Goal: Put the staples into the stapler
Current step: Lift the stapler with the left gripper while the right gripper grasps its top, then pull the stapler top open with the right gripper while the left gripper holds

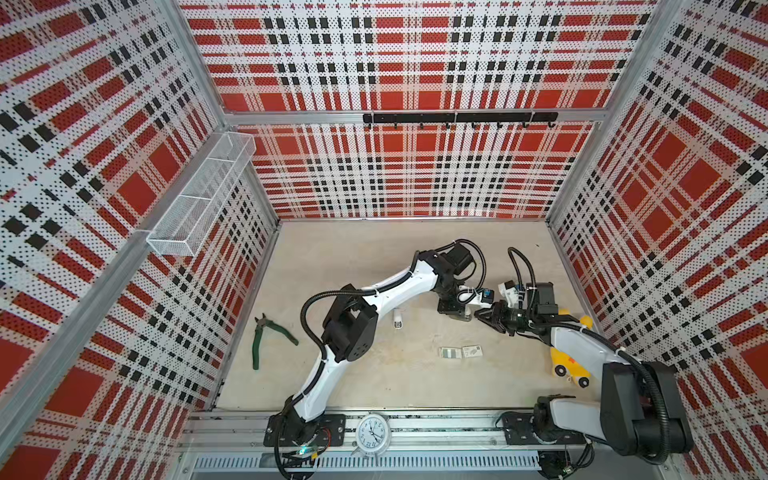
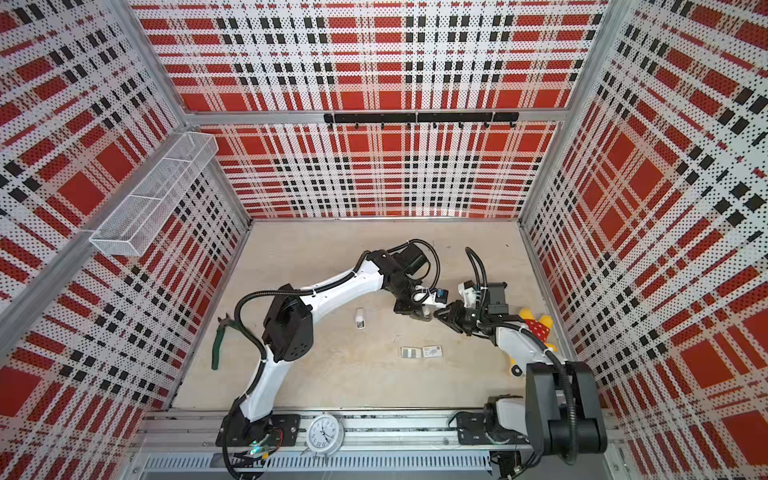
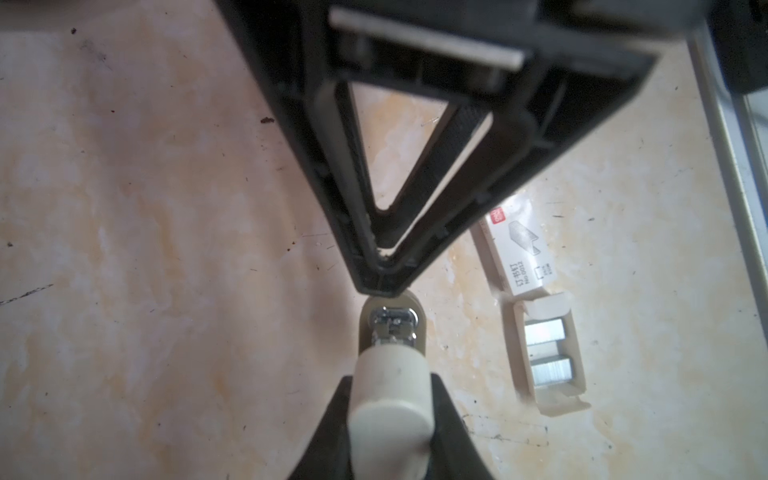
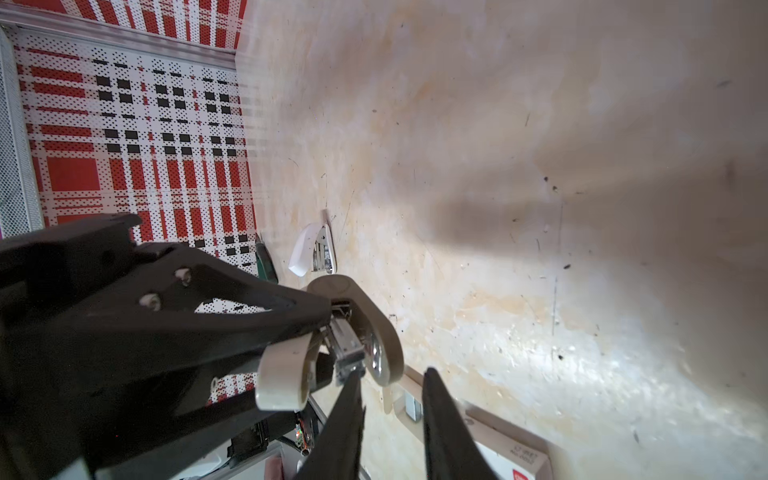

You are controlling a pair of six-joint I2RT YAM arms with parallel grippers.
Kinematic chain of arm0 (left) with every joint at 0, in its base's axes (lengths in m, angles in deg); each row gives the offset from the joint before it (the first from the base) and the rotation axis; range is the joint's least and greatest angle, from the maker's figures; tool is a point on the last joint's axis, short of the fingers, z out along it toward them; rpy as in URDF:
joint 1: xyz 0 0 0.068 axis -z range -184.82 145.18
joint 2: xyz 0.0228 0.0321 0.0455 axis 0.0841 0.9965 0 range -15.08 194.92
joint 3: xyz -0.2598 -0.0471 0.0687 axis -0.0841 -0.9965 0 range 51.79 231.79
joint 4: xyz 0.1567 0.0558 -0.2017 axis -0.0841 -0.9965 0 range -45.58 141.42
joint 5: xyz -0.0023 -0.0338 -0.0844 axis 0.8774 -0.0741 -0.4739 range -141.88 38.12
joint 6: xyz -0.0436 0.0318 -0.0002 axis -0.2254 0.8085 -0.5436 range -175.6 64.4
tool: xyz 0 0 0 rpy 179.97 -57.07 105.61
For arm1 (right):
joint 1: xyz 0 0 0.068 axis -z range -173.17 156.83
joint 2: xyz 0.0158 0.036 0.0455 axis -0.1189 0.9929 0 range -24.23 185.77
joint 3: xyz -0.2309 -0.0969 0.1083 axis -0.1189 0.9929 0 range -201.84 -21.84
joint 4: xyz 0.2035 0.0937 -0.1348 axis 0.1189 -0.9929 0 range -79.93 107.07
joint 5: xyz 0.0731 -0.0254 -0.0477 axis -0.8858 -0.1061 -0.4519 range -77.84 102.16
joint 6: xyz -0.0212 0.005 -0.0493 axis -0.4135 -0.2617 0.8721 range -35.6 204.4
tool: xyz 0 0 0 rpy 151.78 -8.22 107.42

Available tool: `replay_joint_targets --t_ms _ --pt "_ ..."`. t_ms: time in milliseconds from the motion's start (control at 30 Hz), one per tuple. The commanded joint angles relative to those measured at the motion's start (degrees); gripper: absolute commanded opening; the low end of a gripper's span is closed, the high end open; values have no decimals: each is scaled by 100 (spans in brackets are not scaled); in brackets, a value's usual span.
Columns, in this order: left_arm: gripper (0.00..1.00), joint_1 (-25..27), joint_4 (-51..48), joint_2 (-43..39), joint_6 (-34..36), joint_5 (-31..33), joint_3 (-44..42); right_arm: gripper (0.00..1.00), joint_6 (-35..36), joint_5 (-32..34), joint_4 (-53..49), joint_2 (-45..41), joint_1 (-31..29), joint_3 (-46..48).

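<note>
Staples (image 3: pixel 545 332) sit unloaded in tray (image 3: pixel 520 365) on table (image 3: pixel 166 249) (loading all left). Left gripper (image 3: pixel 382 286) clamps opened stapler (image 4: pixel 374 324); right gripper (image 4: pixel 392 374) has jaws apart at its magazine, grip unclear.

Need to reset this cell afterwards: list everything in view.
beige stapler: one, beige, opened, in the left pincer
staples: two strips, silver, in the tray
tray: one, pale cardboard, on the table
box sleeve: one, white, beside the tray
white stapler: one, white, mid-table
pliers: one, green-handled, table's left
toy: one, yellow, table's right edge
clock: one, white, front rail
wire basket: one, white, left wall
hook rail: one, black, back wall
left pincer: one, black, shut on the beige stapler
right pincer: one, black, at that stapler; grip unclear
</note>
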Motion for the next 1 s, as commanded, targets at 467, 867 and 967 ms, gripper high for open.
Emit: replay_joint_targets --t_ms 467,867,967 --pt "21 -100 111 -355 -664 -700 501 26 -59 -46 483 158 -47 95" --pt "19 -281 640 -572 -1346 -1114 475 25 -433 -323 1033 141 -47 199" --pt "19 -295 719 -581 -1502 -1253 491 26 -506 -344 1171 99 -47 232"
